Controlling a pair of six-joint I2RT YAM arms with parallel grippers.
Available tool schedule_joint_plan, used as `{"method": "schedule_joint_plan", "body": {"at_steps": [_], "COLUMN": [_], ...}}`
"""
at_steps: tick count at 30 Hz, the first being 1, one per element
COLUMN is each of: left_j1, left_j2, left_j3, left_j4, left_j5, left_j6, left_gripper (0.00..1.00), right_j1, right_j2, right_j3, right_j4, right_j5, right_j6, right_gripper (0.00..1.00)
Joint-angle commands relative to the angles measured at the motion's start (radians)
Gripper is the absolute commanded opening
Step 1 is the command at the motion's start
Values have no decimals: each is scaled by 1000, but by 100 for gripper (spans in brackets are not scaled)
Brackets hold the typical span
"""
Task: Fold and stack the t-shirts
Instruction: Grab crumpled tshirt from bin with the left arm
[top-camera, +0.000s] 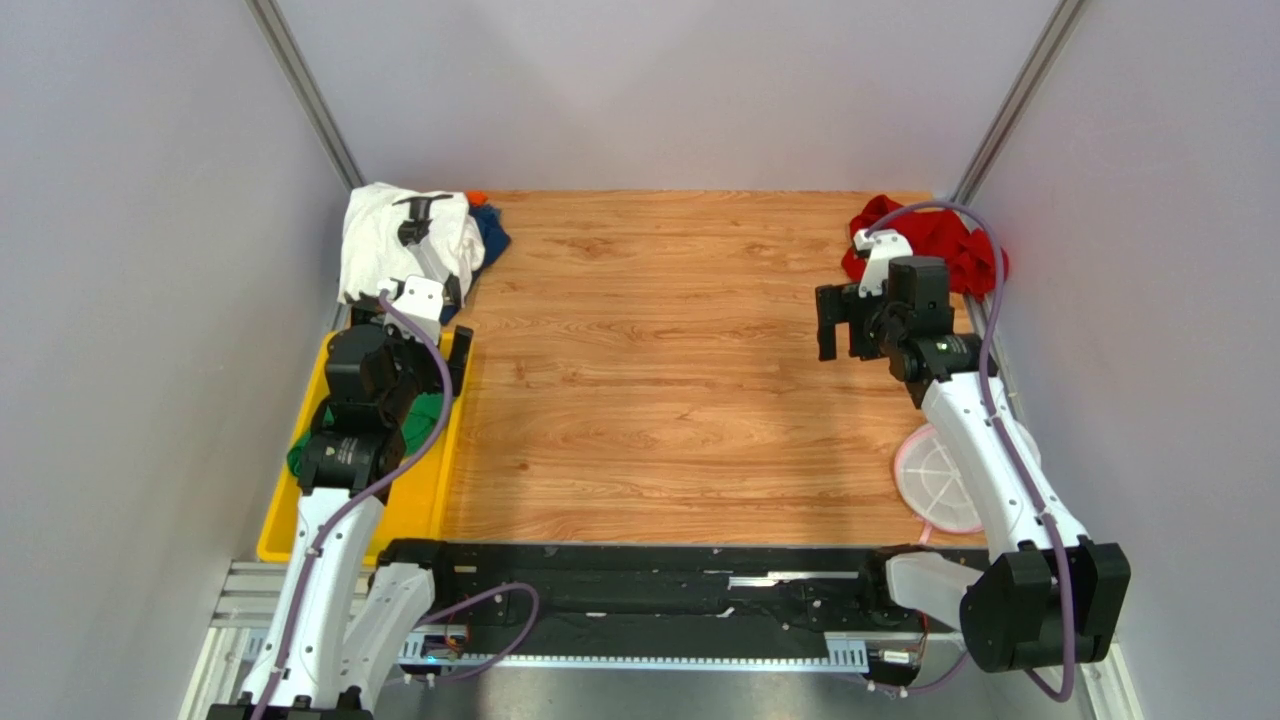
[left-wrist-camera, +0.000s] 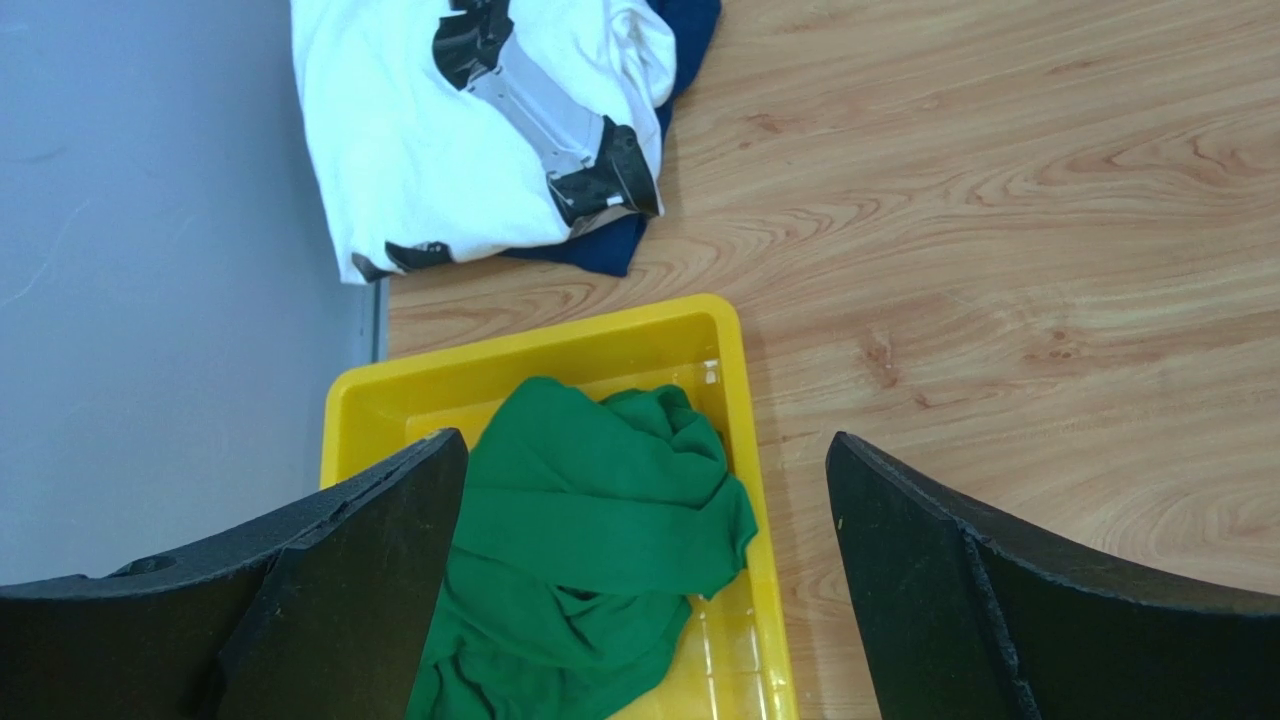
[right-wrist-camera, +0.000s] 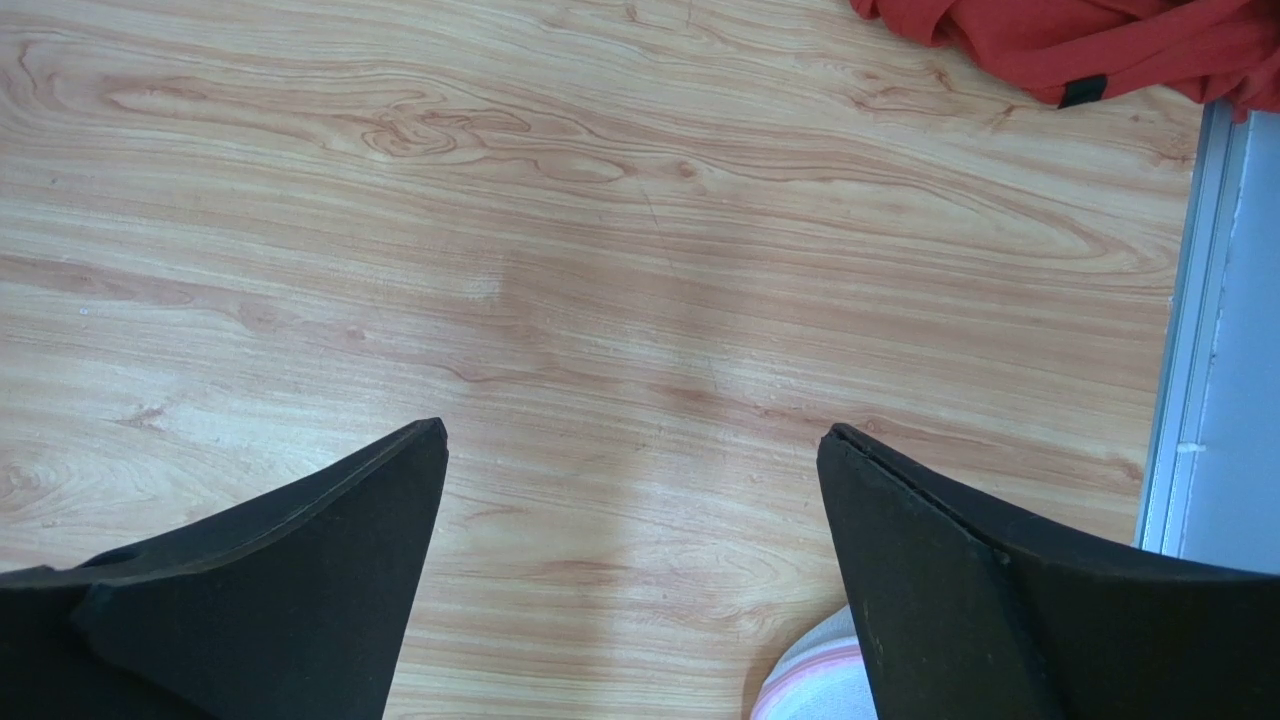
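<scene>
While your left jaws hang wide open over the crumpled green t-shirt (left-wrist-camera: 601, 525) in the yellow tray (left-wrist-camera: 526, 357) at near left, pinch one edge and lift it clear; right jaws, also open, hover near the far-right red t-shirt (right-wrist-camera: 1082, 38).

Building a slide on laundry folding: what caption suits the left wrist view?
Open left jaws hover above a crumpled green shirt in the yellow tray; white shirt and blue shirt lie beyond.

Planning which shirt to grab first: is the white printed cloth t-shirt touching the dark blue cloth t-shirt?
Touching. The left wrist view shows the white printed t-shirt lying over the dark blue t-shirt.
</scene>
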Motion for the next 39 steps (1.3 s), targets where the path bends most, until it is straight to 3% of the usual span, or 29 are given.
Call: {"method": "schedule_joint_plan", "body": {"at_steps": [1, 9, 12, 15, 21, 28, 35, 39], "left_j1": [6, 6, 6, 6, 6, 20, 210, 239], "left_j2": [-11, -11, -5, 29, 98, 224, 412, 454], "left_j3": [11, 10, 16, 34, 30, 18, 85, 102], "left_j4": [-12, -43, -66, -118, -224, -265, -273, -255], "left_j5": [-23, 3, 6, -86, -143, -85, 61, 92], "left_j6": [-8, 1, 30, 86, 248, 343, 394, 419], "left_gripper": [99, 99, 89, 87, 85, 82, 73, 72], "right_j1": [5, 6, 8, 8, 8, 11, 11, 12], "right_j2": [-39, -30, -18, 12, 58, 50, 50, 62], "right_j3": [-12, -30, -41, -31, -15, -11, -9, -7], "right_j4": [25, 38, 40, 13, -29, -57, -78, -83], "right_j5": [12, 69, 102, 121, 67, 3, -37, -37], "right_j6": [-15, -14, -29, -40, -58, -67, -84, -94], "right_gripper": [100, 100, 100, 100, 100, 100, 100, 100]}}
